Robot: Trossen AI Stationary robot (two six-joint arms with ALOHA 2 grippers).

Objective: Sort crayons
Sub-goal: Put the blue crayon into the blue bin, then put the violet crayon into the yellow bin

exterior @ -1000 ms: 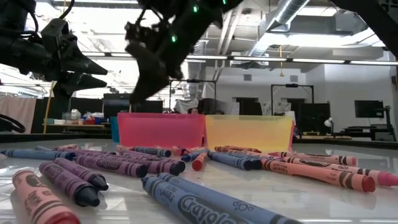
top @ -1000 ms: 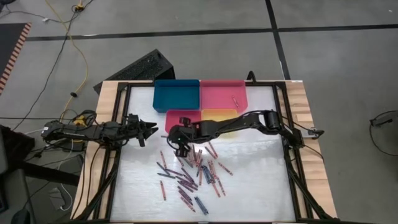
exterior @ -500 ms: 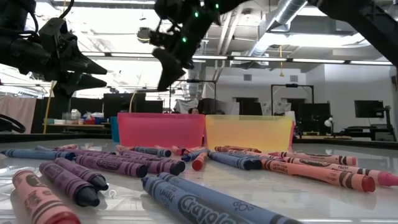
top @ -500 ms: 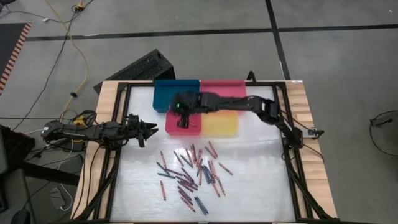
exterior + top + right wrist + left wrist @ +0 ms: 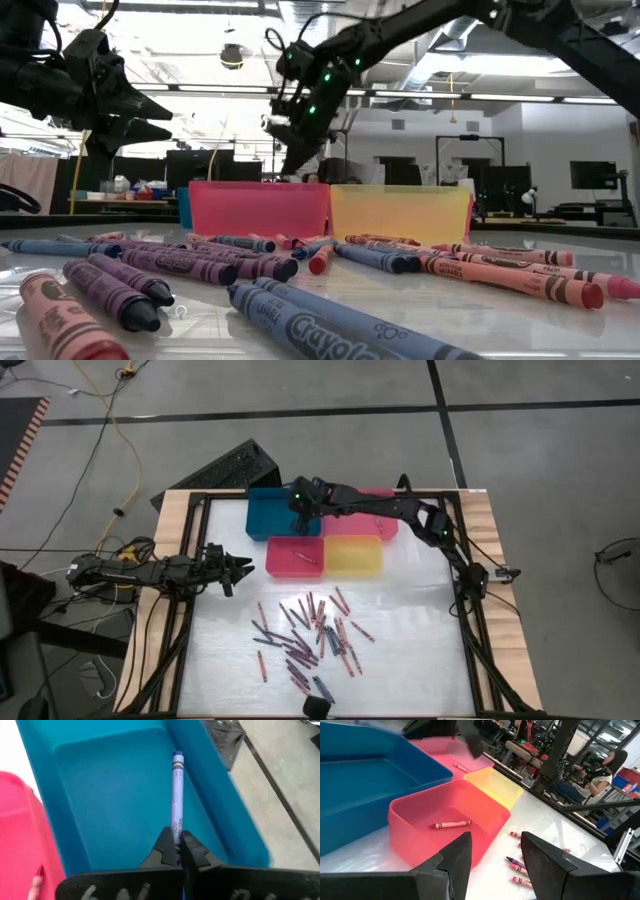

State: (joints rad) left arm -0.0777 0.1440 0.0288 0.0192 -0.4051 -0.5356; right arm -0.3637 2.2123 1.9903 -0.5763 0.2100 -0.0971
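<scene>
Several crayons (image 5: 310,640) in red, pink, purple and blue lie scattered on the white table near its front. Four trays stand at the far side: blue (image 5: 270,520), pink (image 5: 372,518), red (image 5: 294,557) and yellow (image 5: 352,556). One red crayon (image 5: 450,824) lies in the red tray and one crayon (image 5: 461,767) in the pink tray. My right gripper (image 5: 298,510) hangs over the blue tray (image 5: 115,795), shut on a blue crayon (image 5: 176,790). My left gripper (image 5: 245,567) waits open at the table's left edge. My right gripper pinches the blue crayon by one end (image 5: 176,827) between its two fingertips. The fingers slant downward, reaching in from the table's right. The crayon runs on forward in line with the fingers and hangs over the blue tray's floor, clear of it.
Black frame rails (image 5: 458,560) run round the table's wooden border. A small dark camera (image 5: 316,706) sits at the near edge. The crayon pile fills the middle front; bare white table lies left and right of it.
My right gripper has swung from just above the crayon pile toward the table's far edge, passing over the red tray, and now hangs over the blue tray. It has stayed shut throughout.
</scene>
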